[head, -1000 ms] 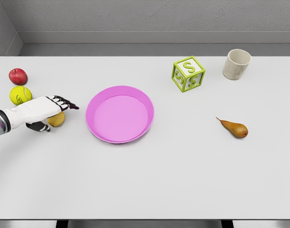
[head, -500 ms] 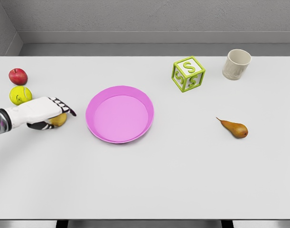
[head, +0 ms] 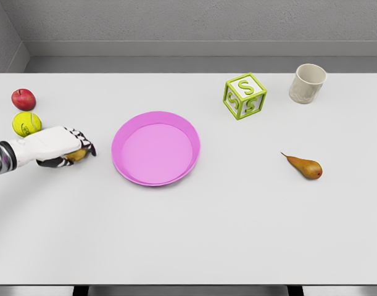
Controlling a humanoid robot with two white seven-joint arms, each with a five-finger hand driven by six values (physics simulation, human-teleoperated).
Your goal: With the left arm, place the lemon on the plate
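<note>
The yellow lemon (head: 78, 155) lies on the white table at the left, mostly covered by my left hand (head: 74, 150), whose fingers are curled down around it. Only a small patch of the lemon shows under the dark fingertips (head: 87, 146). The pink plate (head: 129, 129) sits just to the right of the hand, with nothing on it. The left forearm comes in from the left edge. My right arm is out of view.
A red apple (head: 23, 98) and a yellow tennis ball (head: 26, 123) lie at the far left behind the hand. A green letter block (head: 244, 95) and a beige cup (head: 307, 83) stand at the back right. A brown pear (head: 305, 166) lies at the right.
The left hand's fingers, stretched out over the lemon a second ago, have curled down and closed around it. The hand has sunk slightly. Nothing else moved.
</note>
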